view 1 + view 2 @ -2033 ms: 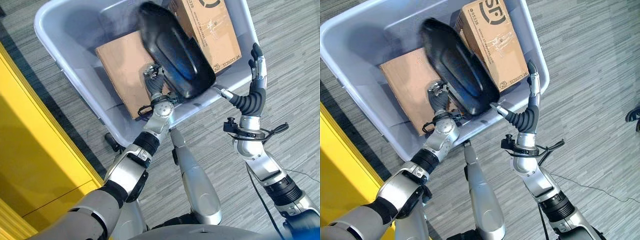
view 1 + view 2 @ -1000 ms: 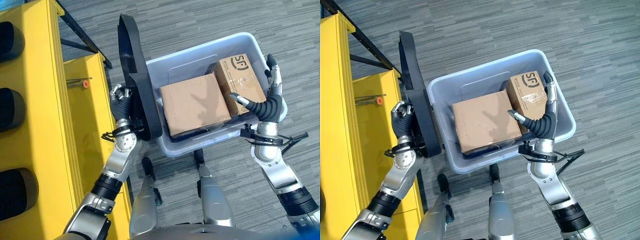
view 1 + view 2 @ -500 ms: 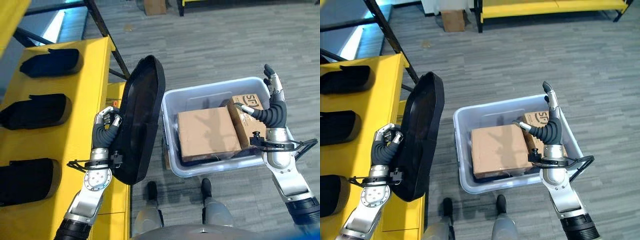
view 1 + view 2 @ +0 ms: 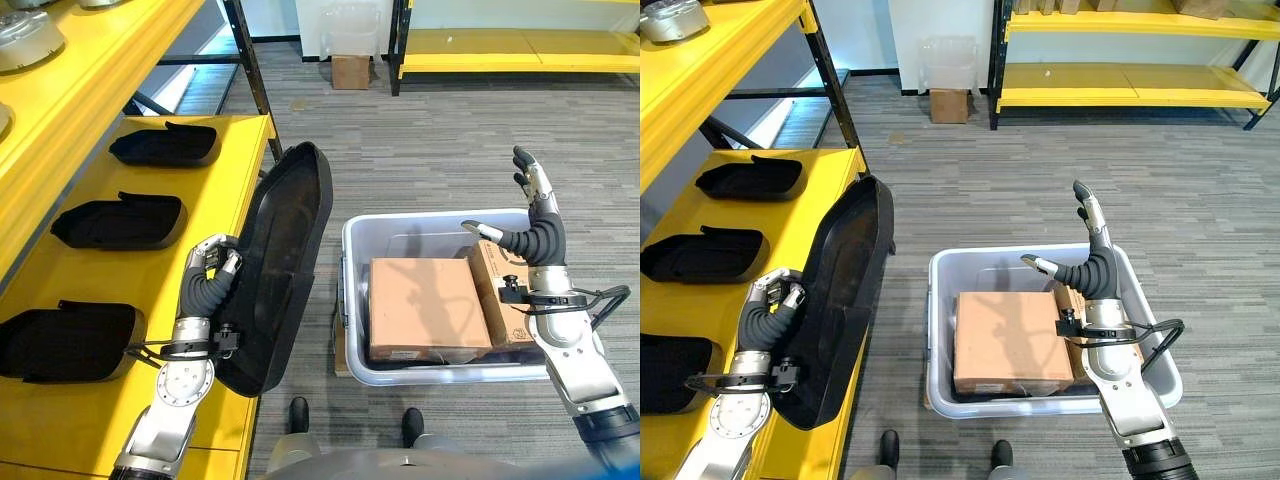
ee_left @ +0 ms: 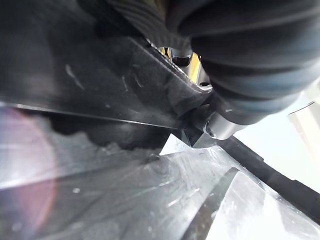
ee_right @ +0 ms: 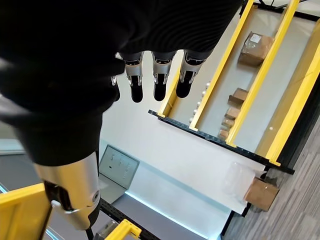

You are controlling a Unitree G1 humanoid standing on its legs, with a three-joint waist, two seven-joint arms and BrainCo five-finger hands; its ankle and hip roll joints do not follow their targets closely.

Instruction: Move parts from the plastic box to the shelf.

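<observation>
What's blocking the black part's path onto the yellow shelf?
Nothing visible. The left hand holds the black part upright at the yellow shelf edge; the three black parts already there lie further in, leaving bare surface beside it.

1. My left hand (image 4: 205,275) grips the black part (image 4: 275,262) just beside the yellow shelf (image 4: 235,150).
2. Three black parts (image 4: 120,221) occupy the shelf's far side; its near strip lies bare.
3. My right hand (image 4: 535,225) hangs spread above the plastic box (image 4: 350,300).

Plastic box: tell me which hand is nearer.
Right. The right hand hovers open above the plastic box; the left hand grips the black part beside the shelf.
</observation>
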